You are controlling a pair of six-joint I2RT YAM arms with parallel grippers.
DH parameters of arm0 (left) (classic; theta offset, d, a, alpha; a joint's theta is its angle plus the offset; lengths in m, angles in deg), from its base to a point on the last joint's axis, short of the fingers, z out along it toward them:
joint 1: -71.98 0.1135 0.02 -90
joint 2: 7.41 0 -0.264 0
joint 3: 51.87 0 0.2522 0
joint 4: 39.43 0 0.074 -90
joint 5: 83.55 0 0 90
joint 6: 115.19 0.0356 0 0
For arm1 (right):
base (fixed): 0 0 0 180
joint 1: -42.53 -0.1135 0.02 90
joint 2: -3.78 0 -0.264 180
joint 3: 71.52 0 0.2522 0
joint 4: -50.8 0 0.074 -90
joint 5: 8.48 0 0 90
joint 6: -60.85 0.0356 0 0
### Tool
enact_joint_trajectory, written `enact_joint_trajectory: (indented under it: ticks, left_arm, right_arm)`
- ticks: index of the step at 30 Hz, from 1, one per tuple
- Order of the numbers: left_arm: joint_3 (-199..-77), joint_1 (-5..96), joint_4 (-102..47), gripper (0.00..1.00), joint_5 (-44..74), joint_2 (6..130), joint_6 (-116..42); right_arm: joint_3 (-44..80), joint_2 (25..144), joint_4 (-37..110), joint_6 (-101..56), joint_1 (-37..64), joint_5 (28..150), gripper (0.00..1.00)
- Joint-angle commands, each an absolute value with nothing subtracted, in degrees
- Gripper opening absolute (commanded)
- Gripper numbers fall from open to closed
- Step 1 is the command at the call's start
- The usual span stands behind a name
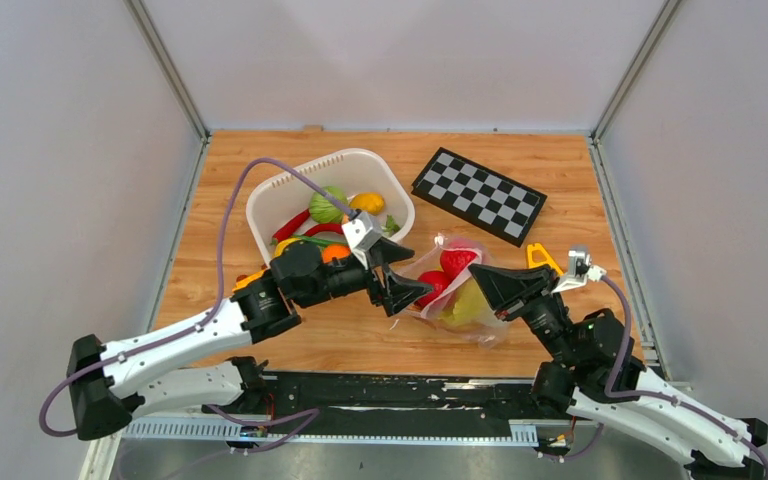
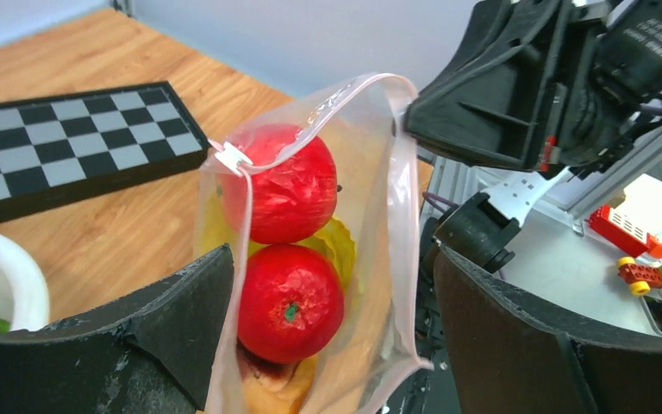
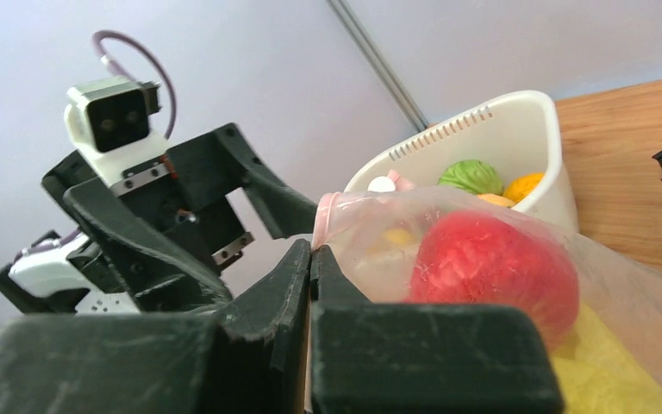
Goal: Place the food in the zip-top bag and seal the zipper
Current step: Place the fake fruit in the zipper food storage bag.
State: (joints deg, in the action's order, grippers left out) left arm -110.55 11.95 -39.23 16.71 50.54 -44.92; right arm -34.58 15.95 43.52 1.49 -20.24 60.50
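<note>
The zip-top bag (image 1: 457, 292) lies between the two arms with its mouth held open. Inside it are two red fruits (image 2: 290, 302), a yellow piece (image 2: 340, 246) and a tan piece with a dark-red patch (image 2: 267, 384). The pink zipper (image 2: 402, 216) runs round the mouth and carries a white slider (image 2: 231, 159). My left gripper (image 2: 334, 267) stands open, one finger on each side of the mouth and holding nothing. My right gripper (image 3: 311, 252) is shut on the bag's pink mouth edge. More food remains in the white basket (image 1: 260, 212): a green cabbage (image 1: 326, 204), a yellow fruit (image 1: 366, 203) and a red chilli (image 1: 290, 225).
A black-and-white checkerboard (image 1: 478, 194) lies at the back right of the wooden table. A small yellow object (image 1: 540, 257) sits beside the right arm. The basket stands just behind the left wrist. Loose toy bricks (image 2: 646, 259) lie off the table's near edge.
</note>
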Motion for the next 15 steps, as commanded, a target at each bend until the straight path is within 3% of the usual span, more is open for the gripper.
enact_joint_trajectory:
  ticks: [1, 6, 10, 15]
  left_arm:
    - [-112.44, 11.68, -31.99, 0.91, 14.76, 44.85, -41.61]
    - [-111.48, 11.64, -21.75, 0.91, 4.03, 44.03, -40.26]
    - [-110.38, 11.63, -21.3, 0.9, 6.93, 46.99, -41.49]
    - [-110.82, 11.68, -20.79, 0.78, 10.74, 49.53, -41.72]
  right_arm:
    - [-34.58, 13.82, 42.41, 3.17, -20.31, 56.01, 0.0]
    - [-34.86, 12.19, 41.63, 3.34, -20.32, 55.38, 0.0]
    - [-34.89, 12.07, 41.24, 3.35, -20.32, 55.33, 0.0]
    - [-34.26, 12.85, 40.46, 3.17, -20.32, 55.32, 0.0]
